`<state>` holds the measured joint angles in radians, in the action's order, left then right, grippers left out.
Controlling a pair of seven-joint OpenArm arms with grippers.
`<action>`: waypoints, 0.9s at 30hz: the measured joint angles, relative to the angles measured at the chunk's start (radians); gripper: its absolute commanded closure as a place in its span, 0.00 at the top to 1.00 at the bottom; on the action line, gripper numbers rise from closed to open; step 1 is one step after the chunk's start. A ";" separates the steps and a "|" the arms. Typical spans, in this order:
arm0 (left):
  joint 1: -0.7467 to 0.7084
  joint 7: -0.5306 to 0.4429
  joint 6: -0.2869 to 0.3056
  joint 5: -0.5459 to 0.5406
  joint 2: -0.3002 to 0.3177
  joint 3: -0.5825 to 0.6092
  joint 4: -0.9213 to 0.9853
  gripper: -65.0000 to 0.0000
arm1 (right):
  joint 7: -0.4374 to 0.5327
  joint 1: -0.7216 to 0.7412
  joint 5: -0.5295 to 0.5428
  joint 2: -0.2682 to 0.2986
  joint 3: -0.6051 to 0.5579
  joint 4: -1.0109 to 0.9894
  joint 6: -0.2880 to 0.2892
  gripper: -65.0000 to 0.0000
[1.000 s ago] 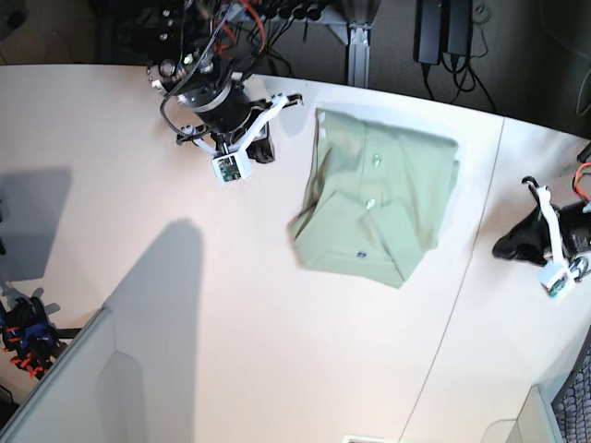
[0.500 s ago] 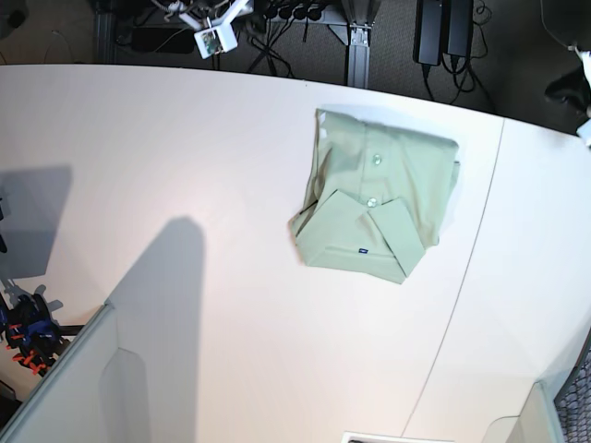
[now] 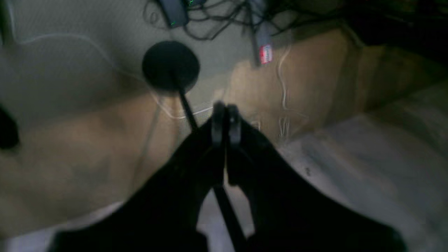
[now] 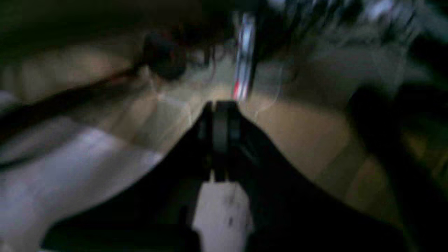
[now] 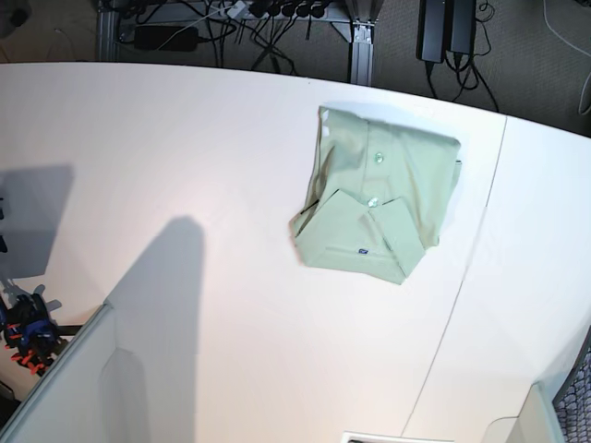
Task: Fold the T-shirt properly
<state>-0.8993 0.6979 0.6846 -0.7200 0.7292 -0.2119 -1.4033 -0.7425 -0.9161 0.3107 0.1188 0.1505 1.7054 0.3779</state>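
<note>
The T-shirt (image 5: 379, 205) lies folded in a compact packet on the bench (image 5: 185, 166). Both arms have left the space beside it. The left pincer (image 3: 225, 120) and right pincer (image 4: 218, 119) are closed and empty, so the folding looks finished.

White table (image 5: 185, 138) with broad shadows — behind it, grey floor (image 5: 517, 74), tangled black cables (image 5: 268, 23).

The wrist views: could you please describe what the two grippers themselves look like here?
The left gripper shows two matte black fingers that broaden towards the camera into a dark, wedge-shaped body, with rounded tips. The right gripper has the same black, tapering build, though its view is blurred. No markings or cables show on either. Neither arm appears in the base view.
</note>
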 measured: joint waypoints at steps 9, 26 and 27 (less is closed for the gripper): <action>0.298 -0.051 -0.197 0.231 -0.132 0.312 0.370 0.00 | 0.009 0.268 -0.002 0.000 0.000 -0.514 -0.007 0.00; 0.689 -0.358 -0.278 0.287 -0.420 0.643 0.839 0.00 | 0.100 0.595 -0.146 -0.003 0.000 -0.871 -0.023 0.00; 0.689 -0.385 -0.280 0.290 -0.421 0.643 0.840 0.00 | 0.134 0.595 -0.153 -0.003 0.000 -0.871 -0.023 0.00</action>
